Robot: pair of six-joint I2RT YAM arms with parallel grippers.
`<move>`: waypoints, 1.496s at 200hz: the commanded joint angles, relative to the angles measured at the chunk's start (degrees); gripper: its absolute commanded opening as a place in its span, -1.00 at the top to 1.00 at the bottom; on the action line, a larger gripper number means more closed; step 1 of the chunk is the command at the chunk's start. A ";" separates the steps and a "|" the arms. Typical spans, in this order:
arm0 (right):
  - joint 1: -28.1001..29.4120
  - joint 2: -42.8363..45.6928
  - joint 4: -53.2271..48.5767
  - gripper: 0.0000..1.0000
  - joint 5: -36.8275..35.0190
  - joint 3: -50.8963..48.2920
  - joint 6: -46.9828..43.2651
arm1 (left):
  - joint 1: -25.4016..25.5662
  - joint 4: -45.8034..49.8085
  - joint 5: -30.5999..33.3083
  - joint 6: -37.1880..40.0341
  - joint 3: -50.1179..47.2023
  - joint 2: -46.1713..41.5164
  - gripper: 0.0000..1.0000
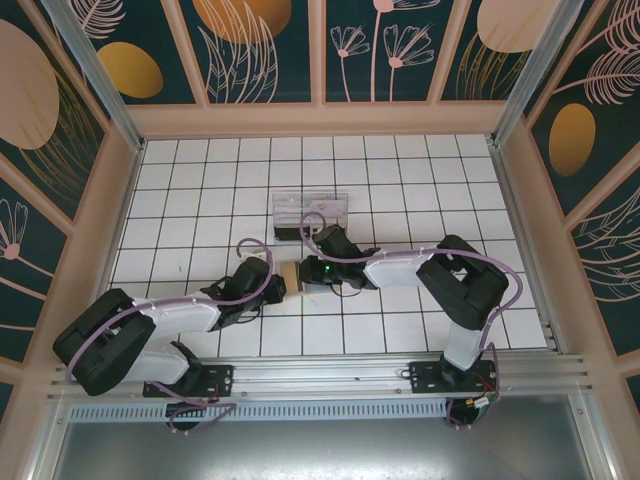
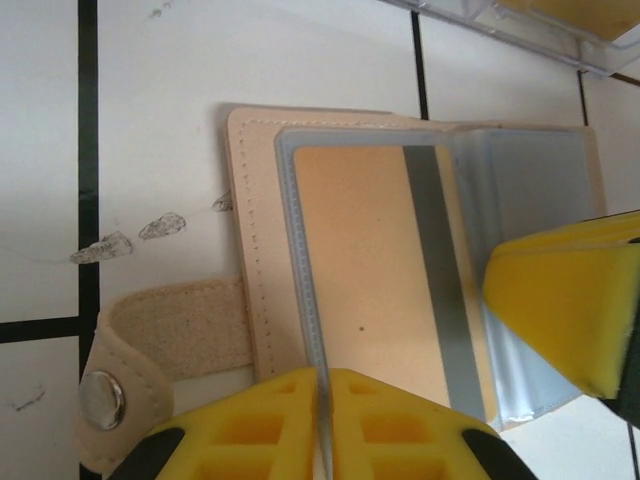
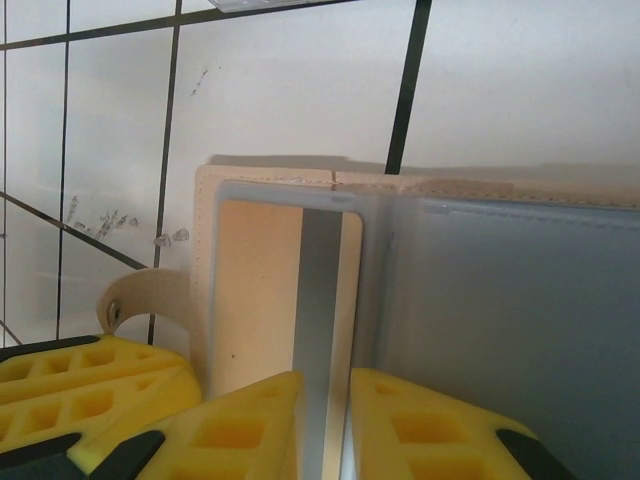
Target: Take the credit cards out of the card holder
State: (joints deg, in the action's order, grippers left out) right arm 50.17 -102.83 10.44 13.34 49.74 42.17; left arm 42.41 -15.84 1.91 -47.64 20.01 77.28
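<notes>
The card holder (image 2: 243, 220) lies open on the tiles, tan with blue-grey lining (image 3: 510, 320) and a snap strap (image 2: 100, 400). In its left sleeve sits one credit card (image 2: 370, 270), showing a tan back with a grey stripe. My left gripper (image 2: 323, 385) is shut on the sleeve's blue-grey left edge. Just to its right is my right gripper (image 3: 327, 390). Its jaws stand a narrow gap apart over the card (image 3: 260, 290), and the stripe shows through the gap. Whether they grip anything I cannot tell. From above, both grippers (image 1: 284, 278) (image 1: 303, 275) meet over the holder (image 1: 290, 270).
A clear plastic compartment box (image 1: 310, 212) stands just beyond the holder, and its edge crosses the top of the left wrist view (image 2: 520, 25). White tiled floor (image 1: 420, 170) spreads all around, bounded by wooden walls.
</notes>
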 commanded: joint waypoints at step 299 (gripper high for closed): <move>-1.82 -0.54 -0.10 0.64 3.56 -1.26 0.74 | -0.31 -4.55 -4.24 -1.05 -0.21 4.56 0.88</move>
State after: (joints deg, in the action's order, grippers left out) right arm 48.66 -102.17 8.82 14.72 48.62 42.39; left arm 42.26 -20.88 -0.23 -48.25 20.03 80.64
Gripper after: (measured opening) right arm 0.179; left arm 0.069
